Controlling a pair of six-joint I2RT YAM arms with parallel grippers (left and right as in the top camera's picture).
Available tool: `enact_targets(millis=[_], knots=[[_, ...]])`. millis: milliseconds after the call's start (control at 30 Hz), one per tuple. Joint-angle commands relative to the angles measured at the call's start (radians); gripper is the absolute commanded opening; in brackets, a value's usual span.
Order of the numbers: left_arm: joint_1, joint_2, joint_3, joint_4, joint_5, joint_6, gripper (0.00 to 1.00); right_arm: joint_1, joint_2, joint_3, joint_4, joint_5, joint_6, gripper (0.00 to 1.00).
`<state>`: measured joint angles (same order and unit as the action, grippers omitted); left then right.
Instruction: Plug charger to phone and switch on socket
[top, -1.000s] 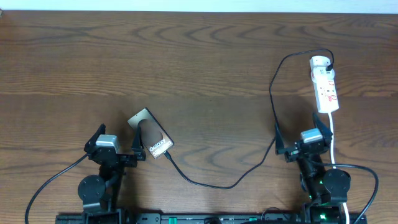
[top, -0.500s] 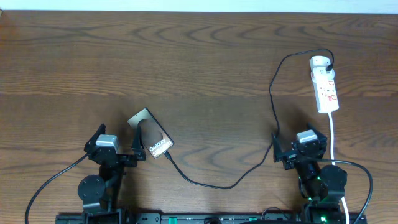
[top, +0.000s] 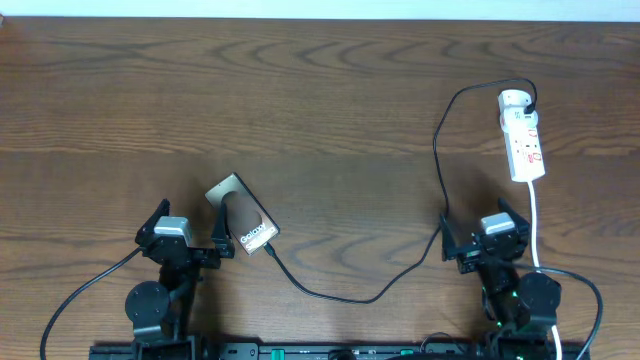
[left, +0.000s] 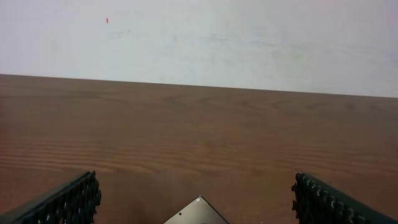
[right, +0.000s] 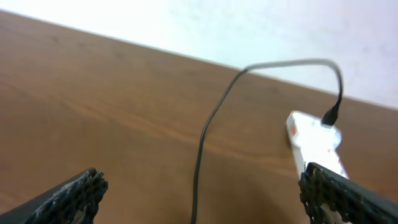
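A brown wood-grain worktop (top: 320, 90) fills the overhead view, and both wrist views show a pale wall behind its far edge.

The two arms sit at the near edge. The left end effector (top: 188, 232) has its fingers (left: 62, 202) spread wide apart, holding nothing. In the left wrist view a pale corner of the phone (left: 198, 210) shows low between them. The right end effector (top: 482, 236) is also spread wide and empty, with its fingers (right: 68, 196) at the bottom corners of the right wrist view.

The socket (top: 522, 140), a narrow white power strip with red markings, lies far right on the worktop, ahead of the right arm and apart from it. Its rounded end points away from the robot, and its white cord (top: 535, 215) runs back past the right end effector. The pictures do not show how its switch is set.

The phone (top: 242, 215) lies flat and diagonal, just ahead and to the right of the left end effector. Its "Galaxy" lettering is at the nearer, right-hand end.

The charger (top: 345, 297), a thin black cable, leaves the strip's rounded end. It arcs left, drops close beside the right end effector and sags towards the near edge. From there it rises to the phone's lettered end, where its small plug tip (top: 270, 250) meets the short edge. Whether the tip is fully seated cannot be told.
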<state>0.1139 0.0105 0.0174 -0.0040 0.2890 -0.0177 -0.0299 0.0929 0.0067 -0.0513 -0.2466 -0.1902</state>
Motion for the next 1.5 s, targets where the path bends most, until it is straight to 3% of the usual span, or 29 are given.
enact_targets(millis=[0, 1467], knots=[[-0.003, -0.006, -0.013, -0.043, 0.013, 0.017, 0.98, -0.018, -0.062, -0.001, -0.008, 0.008, -0.006, 0.99], [-0.003, -0.006, -0.013, -0.043, 0.013, 0.017, 0.98, -0.024, -0.087, -0.001, -0.005, 0.008, -0.005, 0.99]])
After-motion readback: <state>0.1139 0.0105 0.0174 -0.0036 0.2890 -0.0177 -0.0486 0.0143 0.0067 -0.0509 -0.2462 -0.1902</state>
